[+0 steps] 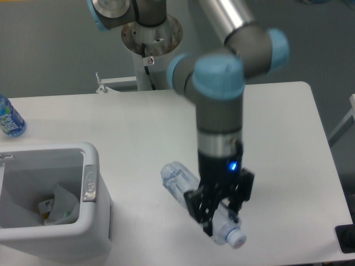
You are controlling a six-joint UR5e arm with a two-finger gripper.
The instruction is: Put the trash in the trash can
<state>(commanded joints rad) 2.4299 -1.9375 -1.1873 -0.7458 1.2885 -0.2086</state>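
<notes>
My gripper (221, 215) is shut on the clear plastic bottle (180, 179), holding it near its neck. The bottle hangs tilted above the table, its capped end (237, 239) pointing down to the right and its base up to the left. The white trash can (89, 219) stands at the front left, well left of the gripper. A crumpled pale wrapper (58, 206) lies inside it.
A blue-labelled bottle (9, 119) stands at the table's far left edge. The arm's base column (151, 41) rises behind the table's back edge. A dark object (345, 238) sits off the table's front right corner.
</notes>
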